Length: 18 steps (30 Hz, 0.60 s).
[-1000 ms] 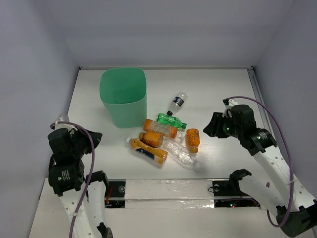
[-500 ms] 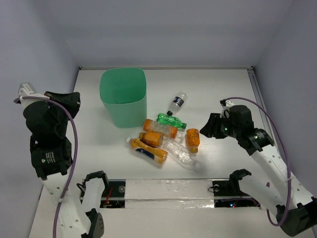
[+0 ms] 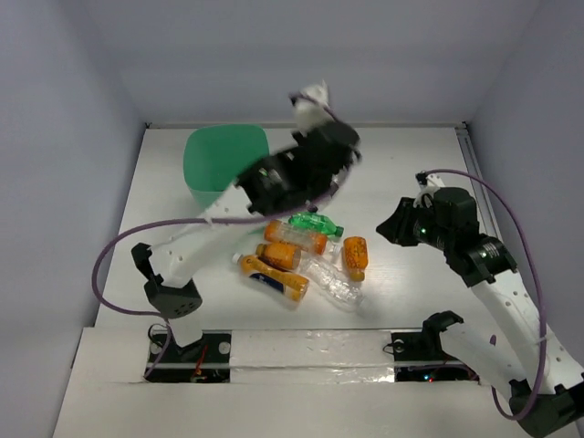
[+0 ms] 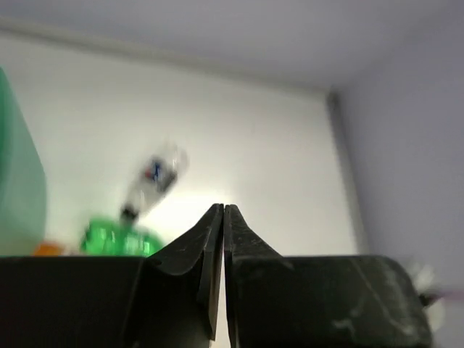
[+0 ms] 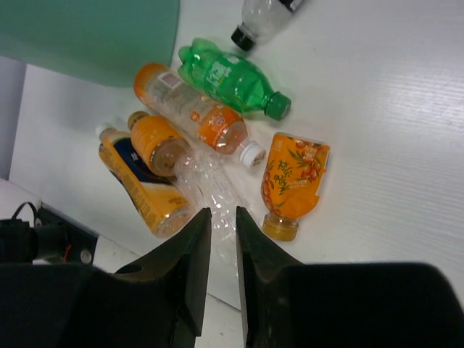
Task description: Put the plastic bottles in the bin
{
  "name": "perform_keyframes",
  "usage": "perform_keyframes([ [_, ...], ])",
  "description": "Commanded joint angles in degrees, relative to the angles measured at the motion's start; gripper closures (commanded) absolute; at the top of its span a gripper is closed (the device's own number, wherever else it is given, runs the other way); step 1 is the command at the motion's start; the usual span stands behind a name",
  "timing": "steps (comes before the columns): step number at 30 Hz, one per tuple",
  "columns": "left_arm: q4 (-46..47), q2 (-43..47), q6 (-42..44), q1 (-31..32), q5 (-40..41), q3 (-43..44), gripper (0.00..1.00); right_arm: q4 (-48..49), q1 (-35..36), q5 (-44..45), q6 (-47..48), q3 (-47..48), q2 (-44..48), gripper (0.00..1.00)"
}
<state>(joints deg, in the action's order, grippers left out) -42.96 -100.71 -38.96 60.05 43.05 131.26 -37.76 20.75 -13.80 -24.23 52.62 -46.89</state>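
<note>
At the upper left of the overhead view the mint-green bin (image 3: 219, 173) stands upright with its mouth open to the ceiling. What shows of its inside holds no bottle, so the task looks barely begun. The left arm (image 3: 274, 182) stretches across the middle of that view, over the bin's right side, and hides part of the rim. In its wrist view the left gripper (image 4: 223, 212) has its fingers pressed flat together on nothing, which suggests it is reaching across rather than ready to pick. Beyond those fingers, blurred, the dark-labelled clear bottle (image 4: 154, 176) lies on the white table (image 3: 411, 164). Just below and right of the bin the other plastic bottles lie on their sides in a loose heap, several touching. The yellow-labelled orange bottle (image 3: 271, 276) is at lower left, the green bottle (image 3: 316, 222) at the top, a crushed clear bottle (image 3: 334, 286) at the bottom and a stubby orange bottle (image 3: 355, 256) at the right edge. Lying so near the bin, each should need only a short carry. At the right, the right gripper (image 3: 385, 233) hangs above the heap's right side, jaws only narrowly apart and holding nothing. I judge they must widen to take a bottle's body.
</note>
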Motion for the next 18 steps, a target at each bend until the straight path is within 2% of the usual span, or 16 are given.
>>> perform_keyframes([
  [1, 8.96, 14.38, -5.80, 10.14, 7.66, -18.17, 0.98, -1.18, 0.43, 4.29, -1.43, 1.88, 3.73, 0.75],
  [3, 2.66, 15.10, -12.34, 13.49, 9.50, -21.91, 0.98, -1.88, 0.43, 5.54, -1.96, 1.00, 4.79, 0.79],
  [4, 0.70, 15.45, -14.89, 17.34, 9.60, -25.32, 0.98, -2.23, 0.43, 6.06, -2.05, -0.05, 5.40, 0.80],
  [7, -10.62, 15.98, -28.93, 23.42, 10.21, -29.99, 0.97, -2.93, 0.43, 9.22, -4.15, -1.73, 6.02, 0.82],
  [8, -14.31, 16.33, -39.33, 26.75, 10.30, -31.32, 0.97, -3.11, 0.43, 10.02, -4.60, -2.86, 7.07, 0.82],
  [9, -19.39, 18.07, -43.96, 28.26, 9.43, -33.33, 0.95, -3.02, 0.43, 10.72, -4.86, -3.31, 7.51, 0.82],
  [11, -19.36, 21.06, -50.57, 31.07, 7.33, -42.81, 0.93, -3.29, 0.43, 11.87, -5.04, -4.45, 7.96, 0.81],
  [12, -17.61, 22.82, -55.73, 31.09, 4.18, -46.93, 0.91, -3.20, 0.43, 11.87, -5.04, -4.89, 7.61, 0.81],
  [13, -16.55, 26.23, -58.74, 31.09, 2.41, -54.72, 0.90, -3.03, 0.43, 11.26, -5.04, -5.07, 7.17, 0.80],
  [14, -15.06, 27.92, -60.69, 31.09, 1.17, -58.36, 0.89, -2.76, 0.43, 10.91, -4.95, -4.90, 6.82, 0.80],
  [16, -11.89, 33.26, -67.28, 31.62, -1.47, -67.92, 0.82, -2.32, 0.43, 10.73, -4.95, -4.72, 5.94, 0.79],
  [18, -9.87, 36.70, -69.84, 31.62, -2.87, -72.53, 0.73, -2.14, 0.43, 10.03, -4.60, -4.37, 5.24, 0.74],
])
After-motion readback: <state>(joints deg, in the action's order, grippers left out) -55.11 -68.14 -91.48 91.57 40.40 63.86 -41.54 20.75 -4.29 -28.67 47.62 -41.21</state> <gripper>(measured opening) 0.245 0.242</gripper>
